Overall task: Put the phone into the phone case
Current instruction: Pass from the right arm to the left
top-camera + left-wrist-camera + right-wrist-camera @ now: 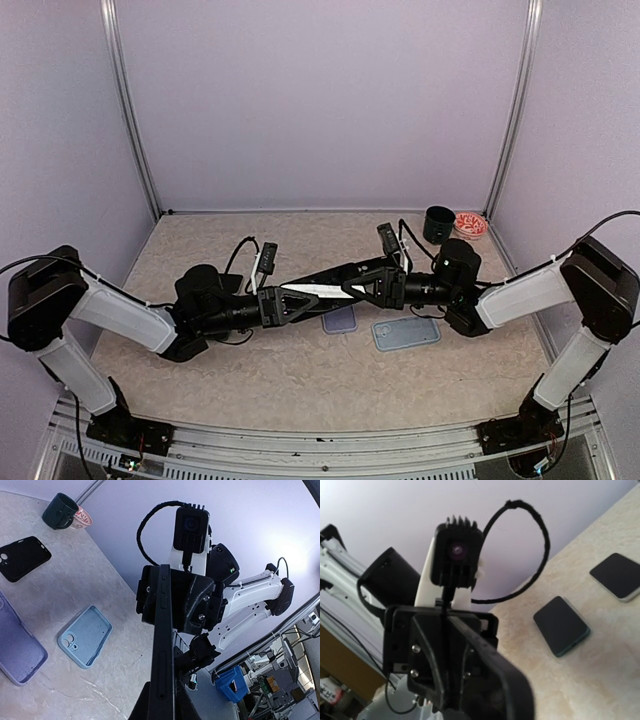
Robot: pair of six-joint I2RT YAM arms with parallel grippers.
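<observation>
A black phone and black phone case [322, 291] hang edge-on above the table, between my two grippers. My left gripper [300, 300] is shut on the near end; in the left wrist view the dark edge with its button slots [163, 645] runs up from my jaws [162, 700] to the right gripper [175, 600]. My right gripper [372, 287] is opening at the other end; in the right wrist view the case's rounded edge [505, 670] is blurred and leads to the left gripper [440, 655]. How far the phone sits inside the case cannot be told.
A light blue case [405, 333] and a purple case [340, 320] lie under the arms. Another black case [22, 557] lies farther back. A dark mug [438, 224] and a red-white bowl [470, 224] stand at the back right. Two spare phones [561, 625] [616, 576] lie on the table.
</observation>
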